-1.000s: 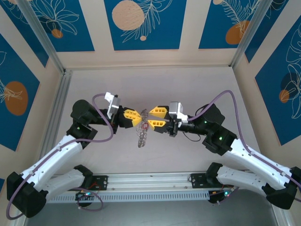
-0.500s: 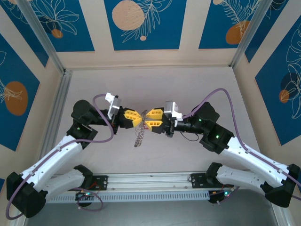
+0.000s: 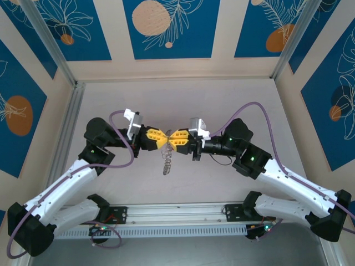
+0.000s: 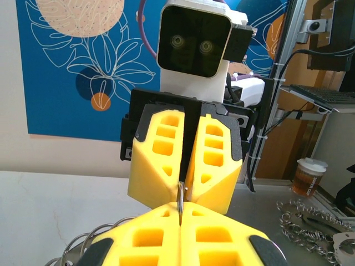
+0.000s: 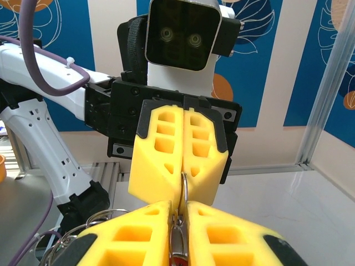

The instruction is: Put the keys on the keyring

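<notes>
Top external view
Left tool: [image 3: 165, 138] yellow fingers at mid-frame, pointing right and pressed together on the top of the keyring [image 3: 167, 160].
Right tool: [image 3: 172, 138] yellow fingers pointing left, tip to tip with the left tool and drawn in close on the same top edge.
Keyring: hangs from the two tips as a short silver cluster, above the pale tabletop [image 3: 222, 100] at frame centre.

Left wrist view
Left tool: [image 4: 180, 213] own fingers along the bottom edge, pads flat against each other, with a thin metal edge coming up out of the seam.
Keyring: the grey edge [image 4: 181, 197] stands upright between the two tools. Its wire loops [image 4: 83, 246] fan out at lower left.
Right tool: [image 4: 184, 187] faces the camera at centre, with a narrow dark slit between its fingers, tips touching the ring's edge.

Right wrist view
Right tool: [image 5: 178, 213] own fingers at the bottom, a thin slit between them with grey metal in it, not yet pinched.
Left tool: [image 5: 183, 176] at centre, fingers tight together, the ring's edge caught at their tips.
Keyring: the edge [image 5: 185, 188] bridges both tools, and its loops [image 5: 83, 230] spill out at lower left.
</notes>
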Controlling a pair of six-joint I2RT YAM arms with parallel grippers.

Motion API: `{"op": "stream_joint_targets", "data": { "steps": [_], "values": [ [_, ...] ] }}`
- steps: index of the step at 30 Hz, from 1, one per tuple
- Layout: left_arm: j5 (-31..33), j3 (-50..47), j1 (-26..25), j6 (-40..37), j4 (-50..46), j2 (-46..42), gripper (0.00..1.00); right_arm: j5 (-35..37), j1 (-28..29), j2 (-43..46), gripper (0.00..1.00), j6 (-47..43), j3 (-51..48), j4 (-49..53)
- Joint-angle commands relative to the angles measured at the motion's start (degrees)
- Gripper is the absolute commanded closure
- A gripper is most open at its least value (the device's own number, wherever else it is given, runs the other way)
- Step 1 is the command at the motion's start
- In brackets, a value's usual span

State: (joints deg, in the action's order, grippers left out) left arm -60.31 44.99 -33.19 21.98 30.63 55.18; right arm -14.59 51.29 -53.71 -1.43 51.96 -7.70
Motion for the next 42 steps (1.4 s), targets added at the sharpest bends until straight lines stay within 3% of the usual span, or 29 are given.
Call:
{"op": "stream_joint_targets", "data": {
  "steps": [1,5,7,10,13,16,18,25,34,42],
  "values": [
    [-0.2,-0.6,-1.0,0.9,5.7,-0.5,1.00,0.7,-0.3,-0.5,0.87,0.1,1.0,-0.3],
    [0.2,-1.7,-1.5,4.7,12.6,1.2,1.00,0.3,-0.3,-1.1,0.88,0.2,1.1,-0.4],
    [0.1,-2.1,-1.8,6.9,16.2,2.4,1.00,0.4,-0.4,-1.1,1.00,-0.1,1.2,-0.3],
    [-0.1,-2.1,-2.0,6.8,15.4,2.4,1.00,2.0,-0.5,-0.2,1.00,-1.2,1.3,0.4],
    [2.1,-0.2,-2.0,-2.6,-0.8,-1.5,0.99,3.6,-1.2,0.8,1.00,-3.7,2.9,4.9],
    [6.0,2.6,-2.1,-12.1,-17.0,-5.0,0.81,3.1,-2.8,0.6,1.00,-5.7,5.9,10.8],
    [7.7,4.3,-2.1,-15.1,-23.4,-5.9,0.74,2.4,-3.4,0.2,1.00,-6.4,7.3,12.8],
    [12.2,8.3,-2.1,-20.2,-34.5,-7.6,0.70,0.7,-3.5,-1.5,1.00,-9.0,10.7,18.1],
    [18.3,19.1,-2.9,-28.3,-50.0,-3.1,0.69,11.4,1.3,-5.5,1.00,-13.9,16.4,26.5],
    [23.7,23.6,-5.6,-33.8,-58.3,0.7,0.71,12.5,2.8,-7.6,1.00,-14.3,19.2,29.1]
  ]
}}
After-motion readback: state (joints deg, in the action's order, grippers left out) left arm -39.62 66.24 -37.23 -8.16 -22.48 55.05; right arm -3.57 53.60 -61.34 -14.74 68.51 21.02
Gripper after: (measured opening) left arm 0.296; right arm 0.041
